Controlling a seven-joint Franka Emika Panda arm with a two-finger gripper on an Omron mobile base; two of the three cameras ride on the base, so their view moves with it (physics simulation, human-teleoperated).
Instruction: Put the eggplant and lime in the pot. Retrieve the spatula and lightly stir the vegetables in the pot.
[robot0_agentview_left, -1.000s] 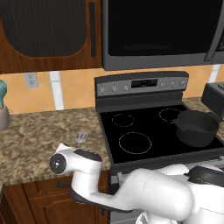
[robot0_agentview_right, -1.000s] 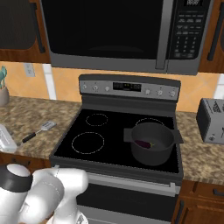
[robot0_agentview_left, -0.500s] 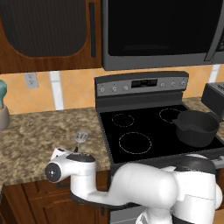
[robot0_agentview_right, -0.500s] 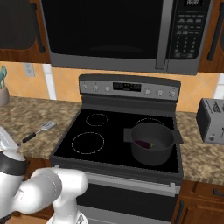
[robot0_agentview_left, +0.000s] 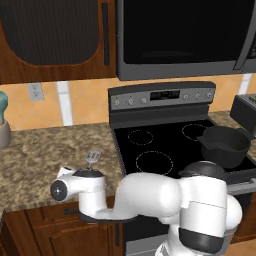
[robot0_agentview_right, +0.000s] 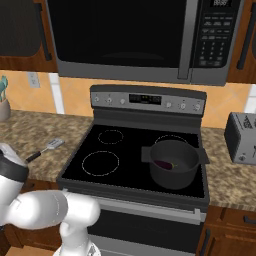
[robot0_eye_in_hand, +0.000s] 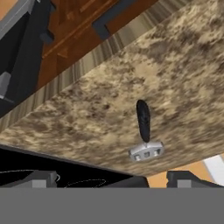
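Hovering above the granite counter (robot0_eye_in_hand: 183, 65) with its jaws standing wide apart and gripping nothing, the gripper (robot0_eye_in_hand: 111, 177) is looking down on the spatula (robot0_eye_in_hand: 144, 133), which is lying flat on the stone left of the stove (robot0_agentview_right: 135, 165). Farther off, the pot (robot0_agentview_right: 172, 162) is sitting on the front right burner with the eggplant (robot0_agentview_right: 165, 163) inside.

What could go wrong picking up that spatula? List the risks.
1. The spatula lies flat on the counter, and its thin black handle leaves little to pinch; the open tool could slip off.
2. It lies close to the stove edge, so a nudge might push it onto the cooktop.
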